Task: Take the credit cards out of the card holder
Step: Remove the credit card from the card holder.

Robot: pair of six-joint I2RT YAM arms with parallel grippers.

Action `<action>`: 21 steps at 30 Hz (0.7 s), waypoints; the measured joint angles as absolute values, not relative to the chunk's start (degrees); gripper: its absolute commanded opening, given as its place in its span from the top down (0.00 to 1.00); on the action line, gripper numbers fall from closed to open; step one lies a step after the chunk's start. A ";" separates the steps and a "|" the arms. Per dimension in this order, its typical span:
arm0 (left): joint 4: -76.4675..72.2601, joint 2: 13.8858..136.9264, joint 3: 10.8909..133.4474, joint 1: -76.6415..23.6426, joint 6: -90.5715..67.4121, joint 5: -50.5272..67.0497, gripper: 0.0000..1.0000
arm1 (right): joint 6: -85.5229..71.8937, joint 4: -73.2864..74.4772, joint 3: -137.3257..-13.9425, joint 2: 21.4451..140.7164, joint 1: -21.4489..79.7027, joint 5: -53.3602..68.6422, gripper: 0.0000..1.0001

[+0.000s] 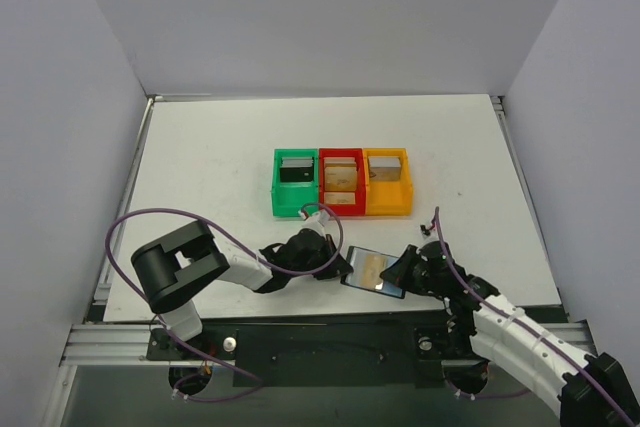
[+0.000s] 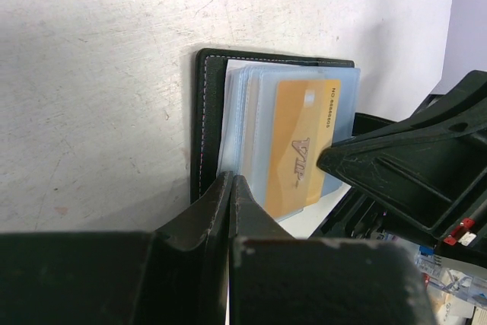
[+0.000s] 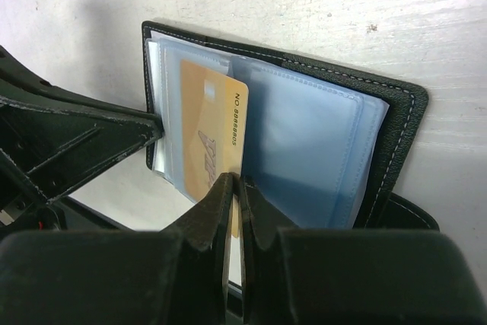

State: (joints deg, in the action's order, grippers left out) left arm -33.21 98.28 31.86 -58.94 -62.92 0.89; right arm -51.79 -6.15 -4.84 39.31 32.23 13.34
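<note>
Right gripper (image 3: 232,188) sits nearest in its own wrist view, its fingers pressed together on the near edge of an orange card (image 3: 209,112). That card lies among the clear sleeves (image 3: 304,142) of the card holder (image 3: 399,123), which is spread open and flat on the white counter (image 1: 220,167), just ahead of the two arm bases.

At the holder's opposite edge the left gripper (image 2: 230,184) has its fingers closed too. They appear to nip the black cover partway along that edge and pin the holder down, though the spot itself is hidden behind them.

By my reading the task is at its first pull. The orange card is gripped but not yet out, since nearly all of it lies within the holder's outline. No loose card shows on the counter beside the holder. Whether more cards sit under the other sleeves cannot be told.

Beyond the holder stand a green bin (image 1: 297,187), a red bin (image 1: 341,182) and an orange bin (image 1: 388,182), each holding flat pieces too small to identify.
</note>
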 measured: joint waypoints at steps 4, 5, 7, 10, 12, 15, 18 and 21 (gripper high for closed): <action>-33.45 98.15 31.53 -58.72 -63.31 0.89 1.00 | -51.00 -2.48 -5.56 37.04 32.23 12.78 1.00; -33.45 98.06 31.46 -58.70 -63.40 0.89 1.00 | -50.87 -1.50 -5.74 36.47 32.23 12.64 1.00; -33.43 97.93 31.29 -58.57 -63.48 0.89 1.00 | -50.65 -0.03 -6.09 35.57 32.23 12.36 1.00; -33.41 97.80 31.18 -58.37 -63.57 0.89 1.00 | -50.37 1.72 -6.37 34.63 32.23 11.99 1.00; -33.43 97.71 31.03 -58.33 -63.66 0.86 1.00 | -50.22 2.46 -6.52 34.33 32.23 11.81 1.00; -33.41 97.49 30.79 -58.24 -63.70 0.67 1.00 | -50.00 3.53 -6.85 34.02 32.23 11.55 1.00; -33.19 96.86 30.24 -57.91 -63.79 0.49 1.00 | -49.98 4.89 -6.98 32.75 32.23 11.16 1.00; -32.51 95.46 29.17 -57.47 -63.81 -0.05 1.00 | -49.80 6.20 -7.33 31.70 32.23 10.83 1.00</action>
State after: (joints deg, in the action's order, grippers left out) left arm -32.51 95.46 29.17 -57.47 -63.81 -0.05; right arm -49.80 6.20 -7.33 31.70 32.23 10.83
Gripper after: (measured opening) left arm 0.082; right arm 0.009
